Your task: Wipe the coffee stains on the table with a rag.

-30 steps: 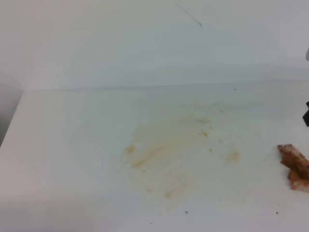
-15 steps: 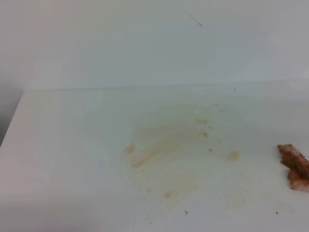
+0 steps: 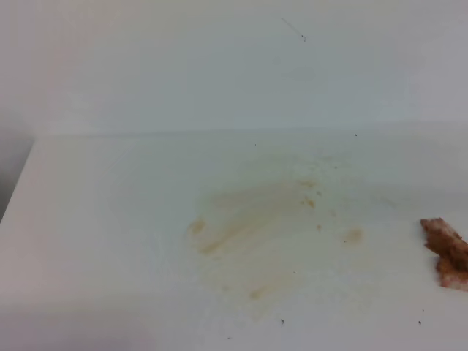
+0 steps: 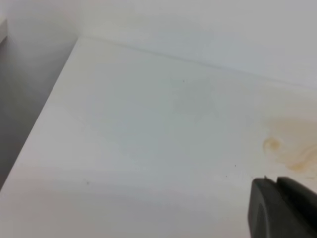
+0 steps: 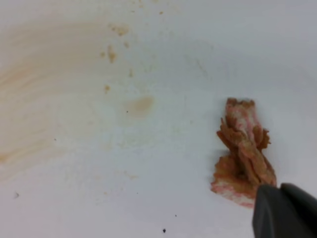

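The small lumpy reddish-brown cloth rag (image 5: 243,148) lies on the plain white table (image 5: 188,59) just beyond the closed right gripper (image 5: 285,210); yellowish-brown smeared coffee stains (image 5: 44,99) spread far to its left.

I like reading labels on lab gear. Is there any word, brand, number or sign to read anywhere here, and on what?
None: no text shows in any view.
Table: plain white, only specks.
Rag: no tag or print.
Coffee stains: smears, no shapes that read.
Gripper tips: plain dark, unmarked.

A plain white wall (image 3: 183,66) stands behind.
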Tool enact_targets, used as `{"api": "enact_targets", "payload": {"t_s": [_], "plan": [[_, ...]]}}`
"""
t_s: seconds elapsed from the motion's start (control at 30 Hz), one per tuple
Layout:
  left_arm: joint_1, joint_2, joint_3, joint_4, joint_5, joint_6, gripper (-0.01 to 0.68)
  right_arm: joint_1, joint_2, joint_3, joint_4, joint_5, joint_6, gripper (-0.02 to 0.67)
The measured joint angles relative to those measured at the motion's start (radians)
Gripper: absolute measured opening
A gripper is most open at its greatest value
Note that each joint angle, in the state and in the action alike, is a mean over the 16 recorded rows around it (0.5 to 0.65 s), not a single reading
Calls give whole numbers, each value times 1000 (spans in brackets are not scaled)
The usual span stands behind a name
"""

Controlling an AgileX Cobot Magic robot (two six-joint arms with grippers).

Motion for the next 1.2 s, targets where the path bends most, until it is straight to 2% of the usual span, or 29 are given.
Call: {"api": "enact_targets", "payload": {"t_s": [0.33,0.5,0.67,0.93,1.07,1.2], "plan": [[0,0,3,0,0,0,-3,0,-89,1,10,18,-1,0],[0,0,13,1,1,0,-3,0,-234,10,-16,-5,-14,0],[0,0,24,2,1,0,-3,-1,-422,74,-95,-122,-25,0],[0,0,37,2,1,0,-3,-2,-699,352,-235,-406,-39,-1],[0,0,37,2,1,0,-3,-3,-818,542,-247,-532,-27,-1],[0,0,35,3,1,0,-3,-3,-920,693,-233,-569,-26,-2]]}}
